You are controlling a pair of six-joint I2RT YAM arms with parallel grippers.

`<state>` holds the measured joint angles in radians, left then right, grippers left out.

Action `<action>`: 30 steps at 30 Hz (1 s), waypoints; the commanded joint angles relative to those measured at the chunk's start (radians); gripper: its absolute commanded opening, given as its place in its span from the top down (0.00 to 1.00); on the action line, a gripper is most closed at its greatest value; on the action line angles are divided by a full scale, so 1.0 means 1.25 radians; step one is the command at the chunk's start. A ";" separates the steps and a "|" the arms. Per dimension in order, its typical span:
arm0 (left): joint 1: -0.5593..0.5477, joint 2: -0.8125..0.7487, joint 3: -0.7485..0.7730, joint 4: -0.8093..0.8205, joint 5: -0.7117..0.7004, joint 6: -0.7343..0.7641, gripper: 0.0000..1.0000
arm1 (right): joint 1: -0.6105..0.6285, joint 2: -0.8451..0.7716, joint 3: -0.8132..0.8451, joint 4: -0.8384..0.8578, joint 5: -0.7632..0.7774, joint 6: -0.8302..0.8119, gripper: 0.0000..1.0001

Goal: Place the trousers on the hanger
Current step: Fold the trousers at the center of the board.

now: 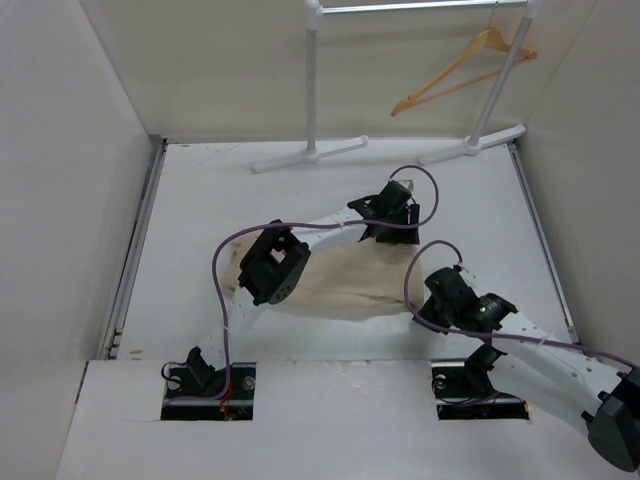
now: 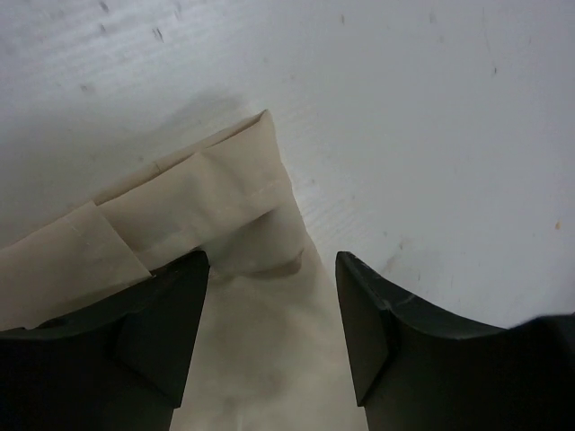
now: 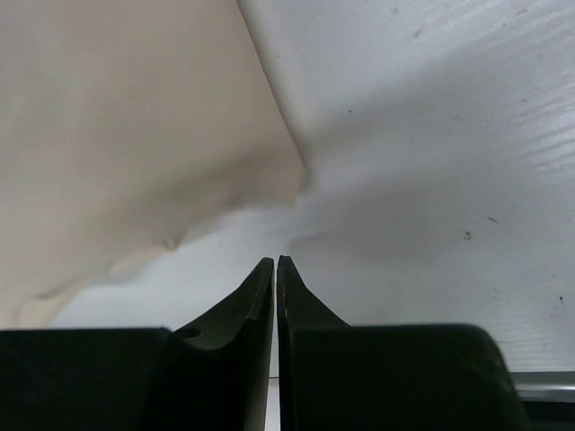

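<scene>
The beige trousers lie crumpled on the white table between the two arms. The wooden hanger hangs on the rack at the back right, far from both grippers. My left gripper is over the trousers' far right end. In the left wrist view it is open, its jaws straddling the folded cloth without closing on it. My right gripper is at the trousers' near right edge. In the right wrist view it is shut and empty, just short of a cloth corner.
A white metal clothes rack stands at the back, its feet on the table. White walls enclose the table on the left, right and back. A raised ledge holds the arm bases at the near edge.
</scene>
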<state>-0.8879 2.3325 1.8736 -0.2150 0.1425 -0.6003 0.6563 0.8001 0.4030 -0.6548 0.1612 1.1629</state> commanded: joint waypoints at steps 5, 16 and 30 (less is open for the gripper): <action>0.052 -0.014 0.014 0.065 -0.032 -0.041 0.41 | 0.030 -0.071 0.114 -0.058 0.032 0.005 0.75; 0.119 -0.494 -0.427 0.177 -0.059 -0.089 0.33 | -0.046 0.242 0.274 0.328 -0.112 -0.138 0.94; 0.432 -0.774 -1.068 0.313 -0.161 -0.255 0.36 | 0.088 0.474 0.003 0.660 -0.045 0.096 0.90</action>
<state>-0.4057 1.3960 0.5716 0.1341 -0.0074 -0.9031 0.7490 1.3624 0.4583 0.0704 0.0654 1.2179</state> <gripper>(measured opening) 0.633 0.089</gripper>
